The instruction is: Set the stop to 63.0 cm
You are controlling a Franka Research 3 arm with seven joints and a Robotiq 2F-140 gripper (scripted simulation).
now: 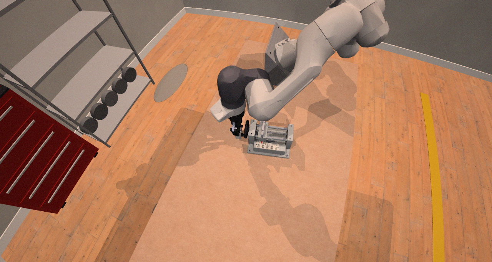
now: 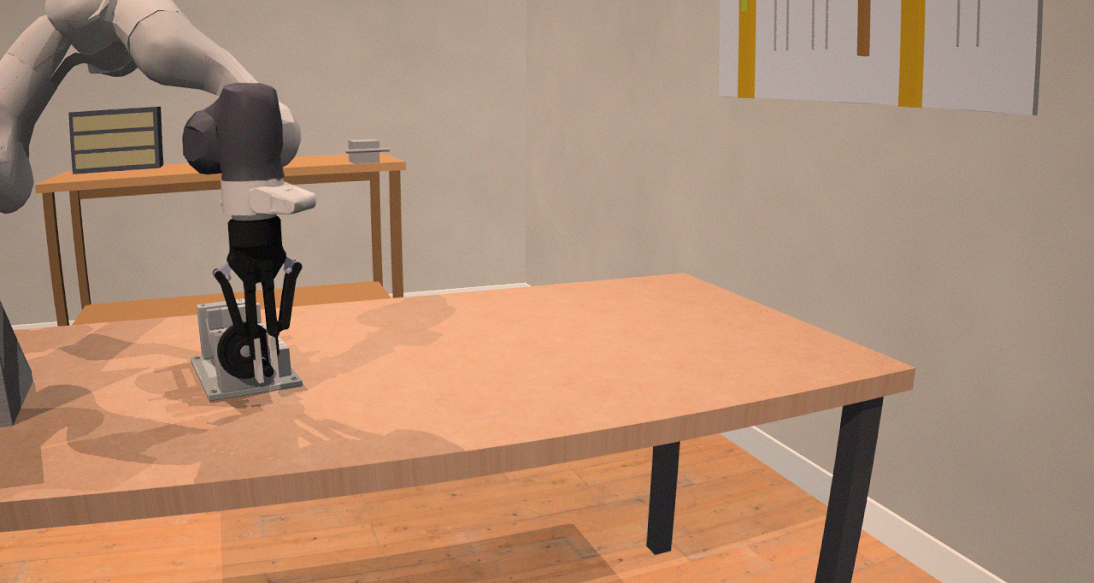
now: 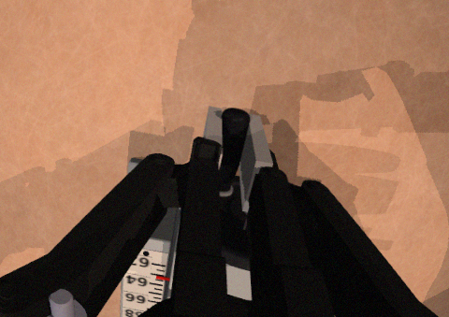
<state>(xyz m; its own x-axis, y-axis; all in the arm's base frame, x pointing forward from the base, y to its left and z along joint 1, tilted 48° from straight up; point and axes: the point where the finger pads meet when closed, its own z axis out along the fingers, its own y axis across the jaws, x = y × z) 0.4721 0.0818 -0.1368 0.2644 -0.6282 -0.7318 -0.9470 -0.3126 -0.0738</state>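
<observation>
The grey stop device stands on the table. Its black handwheel faces my gripper. The gripper points down and is shut on the wheel's black crank handle, which sits between the pale finger pads at the wheel's lower right in the exterior view. The stop carriage is near the handwheel end of its rods. The red pointer lies close to 64 on the white scale, slightly towards the lower numbers. The fingers hide part of the scale.
A grey upright plate stands on the table by the arm's base. A shelf rack and a red cabinet are at the left in the top view. A wooden bench stands behind.
</observation>
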